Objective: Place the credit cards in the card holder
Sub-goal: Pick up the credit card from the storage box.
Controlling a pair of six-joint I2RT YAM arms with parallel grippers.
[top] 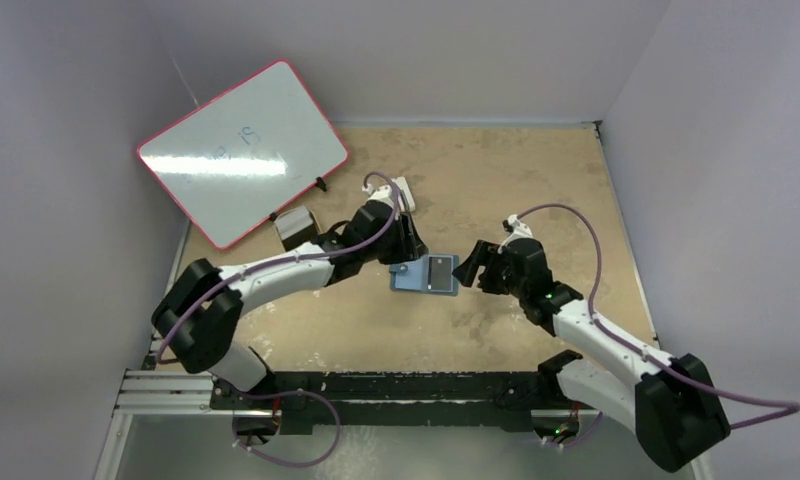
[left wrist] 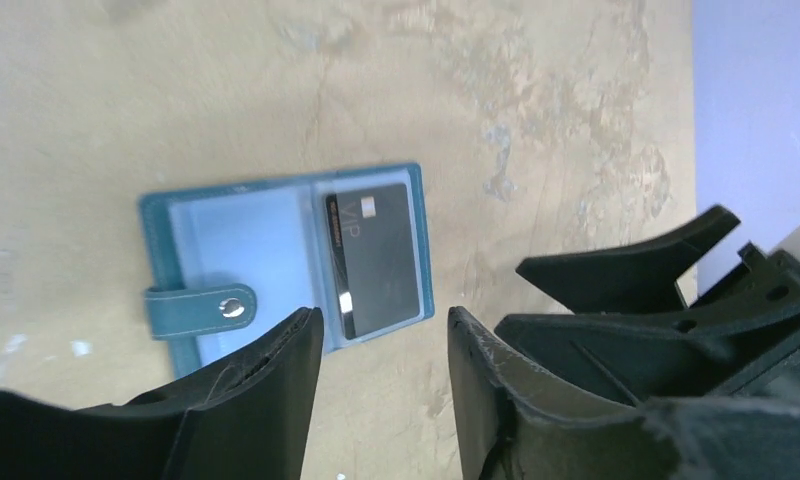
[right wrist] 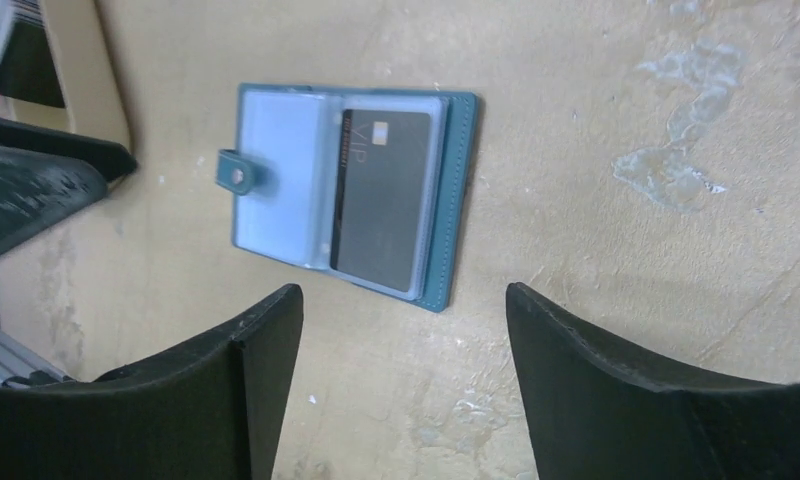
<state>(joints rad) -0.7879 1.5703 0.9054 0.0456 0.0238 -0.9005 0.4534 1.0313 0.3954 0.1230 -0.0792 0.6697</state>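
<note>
The teal card holder (right wrist: 281, 175) is laid open flat, pockets exposed. A dark VIP card (right wrist: 381, 195) appears tucked inside. The left gripper (left wrist: 384, 325) and right gripper (right wrist: 404, 300) are held spread and empty, flanking it.

The card holder (left wrist: 276, 250) looks like matt teal leather with smooth, half-clear plastic pockets, its snap (left wrist: 233, 308) is shiny metal, the credit card (left wrist: 374, 258) is dark and glossy, the table (left wrist: 126, 100) is matt, worn and blotchy, and the fingers (left wrist: 261, 400) of the left gripper (left wrist: 384, 325) are matt black plastic with rough edges.
</note>
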